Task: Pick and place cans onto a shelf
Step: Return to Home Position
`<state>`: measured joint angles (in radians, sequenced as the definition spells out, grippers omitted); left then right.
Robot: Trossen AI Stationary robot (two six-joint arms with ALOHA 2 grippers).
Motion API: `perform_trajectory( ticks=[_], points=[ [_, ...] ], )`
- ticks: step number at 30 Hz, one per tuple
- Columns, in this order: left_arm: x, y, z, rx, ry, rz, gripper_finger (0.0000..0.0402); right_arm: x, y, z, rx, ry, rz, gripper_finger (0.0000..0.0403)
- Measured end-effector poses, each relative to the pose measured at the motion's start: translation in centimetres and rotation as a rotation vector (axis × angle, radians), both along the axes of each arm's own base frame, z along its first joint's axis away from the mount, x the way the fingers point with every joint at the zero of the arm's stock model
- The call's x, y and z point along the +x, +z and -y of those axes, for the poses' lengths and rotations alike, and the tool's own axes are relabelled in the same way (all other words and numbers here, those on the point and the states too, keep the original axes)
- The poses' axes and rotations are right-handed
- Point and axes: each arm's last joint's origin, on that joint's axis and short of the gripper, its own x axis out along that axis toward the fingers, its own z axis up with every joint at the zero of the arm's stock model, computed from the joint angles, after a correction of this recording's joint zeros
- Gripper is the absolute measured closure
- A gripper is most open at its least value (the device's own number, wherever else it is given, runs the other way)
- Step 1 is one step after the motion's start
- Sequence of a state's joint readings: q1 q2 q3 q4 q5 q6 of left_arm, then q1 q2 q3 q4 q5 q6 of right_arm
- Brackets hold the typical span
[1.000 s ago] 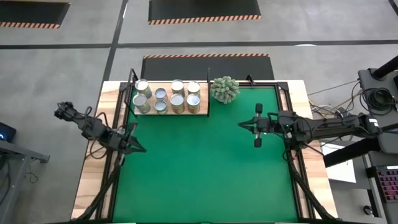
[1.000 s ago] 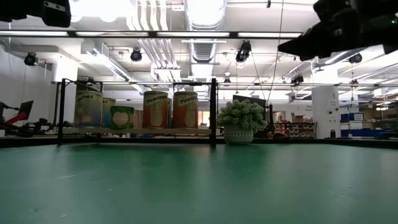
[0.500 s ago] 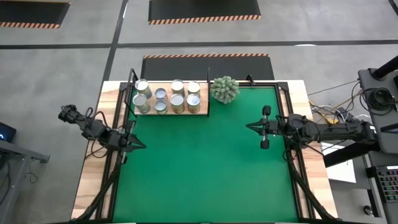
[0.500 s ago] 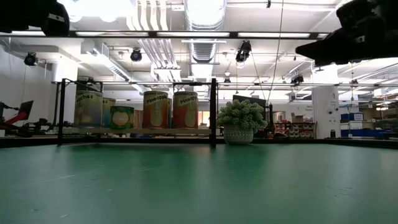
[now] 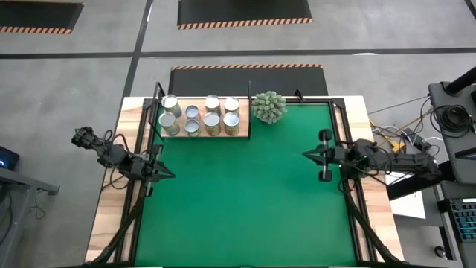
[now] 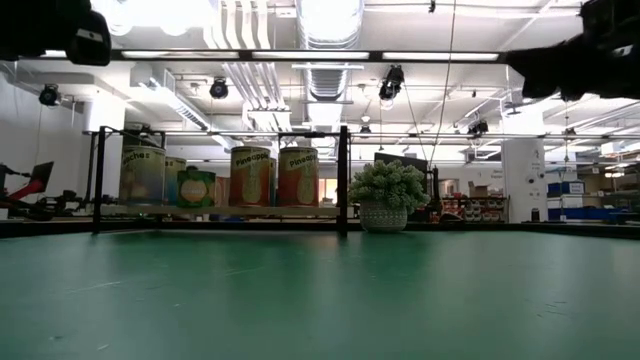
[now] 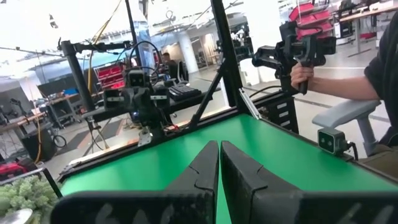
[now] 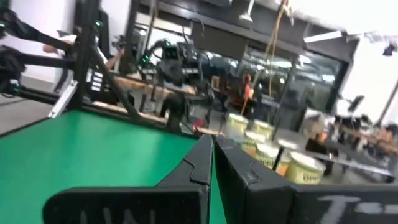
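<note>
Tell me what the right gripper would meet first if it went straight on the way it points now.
Nothing nearby: the right gripper points across the green mat. Its line seems to pass between the cans and the left gripper, probably reaching the black frame at the far edge first.

A felt-like mat (image 5: pixel 238 193) of plain deep green covers the tabletop (image 5: pixel 111 216), whose bare side edges are pale blond wood. The flat rectangular wooden shelf (image 5: pixel 245 128) is light pinkish-tan. The small cylindrical cans (image 5: pixel 212 119) have shiny silver-white tops, and in the low view their labels are yellow, orange and green. The round spiky plant ball (image 5: pixel 268 106) is grey-green. The left gripper (image 5: pixel 167 176) and right gripper (image 5: pixel 306 154) are black. A black floor mat (image 5: pixel 245 80) on the grey floor has an orange-and-black striped edge.
</note>
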<state>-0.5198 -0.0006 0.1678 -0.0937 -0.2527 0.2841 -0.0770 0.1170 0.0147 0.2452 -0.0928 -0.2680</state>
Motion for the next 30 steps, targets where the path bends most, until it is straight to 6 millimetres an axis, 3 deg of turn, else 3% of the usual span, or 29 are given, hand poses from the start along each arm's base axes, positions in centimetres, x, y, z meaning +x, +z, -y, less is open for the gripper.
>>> perform_trajectory(
  ticks=[7,14,23,30],
  points=[
    [0.2,-0.6,0.1,-0.046,-0.004,-0.025,0.0402,-0.4,0.2,-0.1,-0.046,0.005,0.027,0.0394],
    [1.1,-3.4,0.6,-0.084,-0.007,0.021,0.0402,-0.4,-0.9,-0.1,-0.048,0.007,-0.077,0.0394],
    [1.1,-2.8,0.5,-0.178,0.023,0.037,0.0402,-0.4,-1.1,-0.1,-0.018,0.012,-0.093,0.0394],
    [1.2,-2.9,0.1,-0.290,0.159,0.005,0.0402,-0.4,-1.1,0.7,0.108,-0.228,-0.084,0.0394]
  ],
)
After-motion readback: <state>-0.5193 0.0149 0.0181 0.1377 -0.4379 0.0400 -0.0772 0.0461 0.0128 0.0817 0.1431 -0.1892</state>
